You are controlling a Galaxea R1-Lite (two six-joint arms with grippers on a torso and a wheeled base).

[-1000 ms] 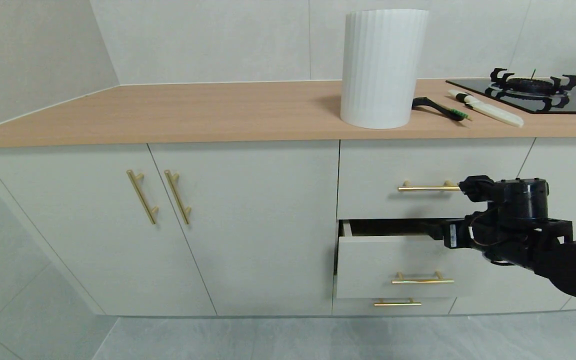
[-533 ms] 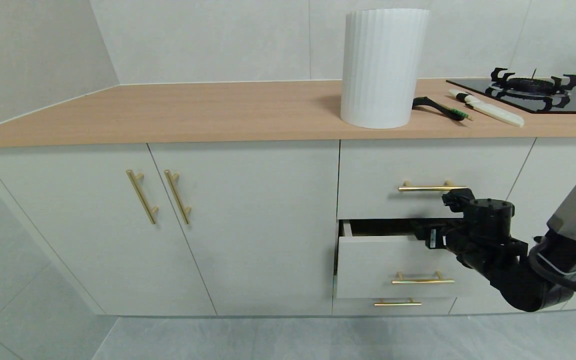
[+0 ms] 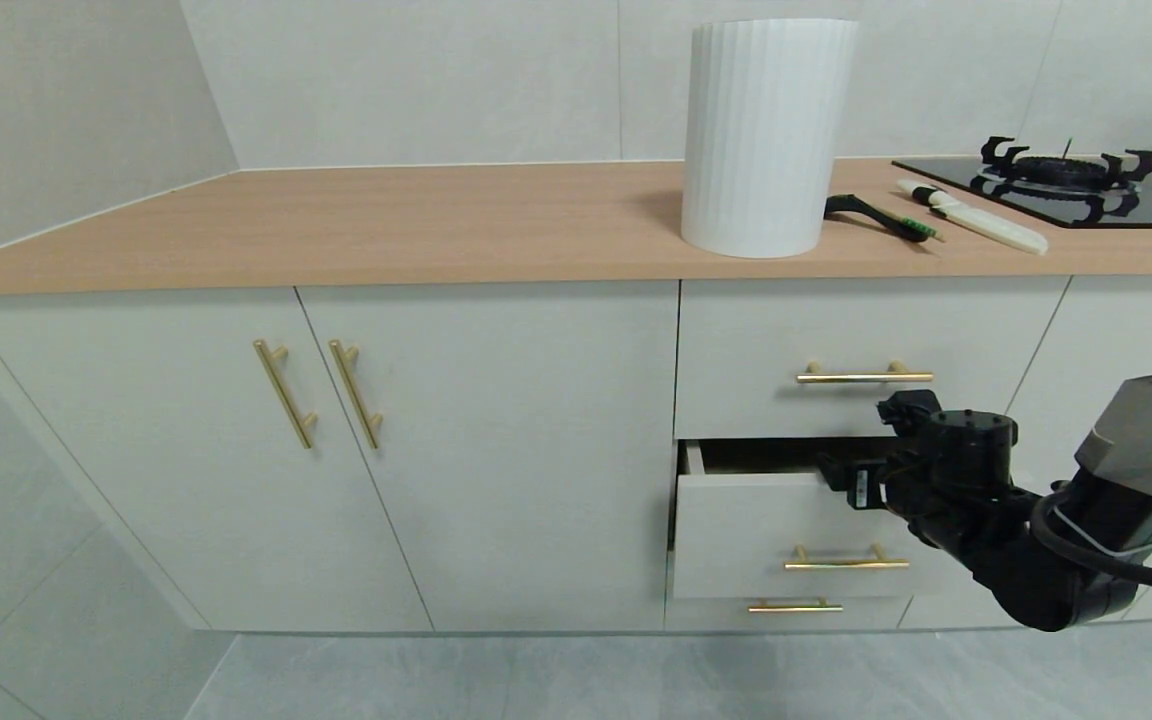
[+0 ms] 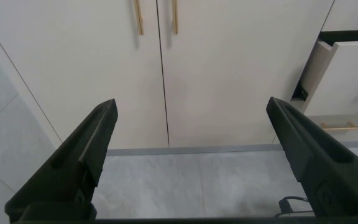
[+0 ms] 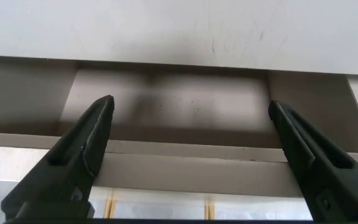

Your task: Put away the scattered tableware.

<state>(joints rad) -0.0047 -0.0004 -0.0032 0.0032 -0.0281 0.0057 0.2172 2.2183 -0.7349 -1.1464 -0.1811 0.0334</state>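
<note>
Wooden surface (image 3: 436, 220) carries the white knife (image 3: 976, 222) and black-handled tool (image 3: 876, 216), their long axes running 10-to-4 o'clock. Both lie at 1 o'clock above the right pincer (image 5: 190, 118), the nearer one, spread empty at the part-open drawer (image 3: 766, 520). The left pincer (image 4: 191, 112) is likewise spread, empty.

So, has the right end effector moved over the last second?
Yes. The right end effector went left and down: it overlapped the right end of the top drawer handle before, now sits below it.
</note>
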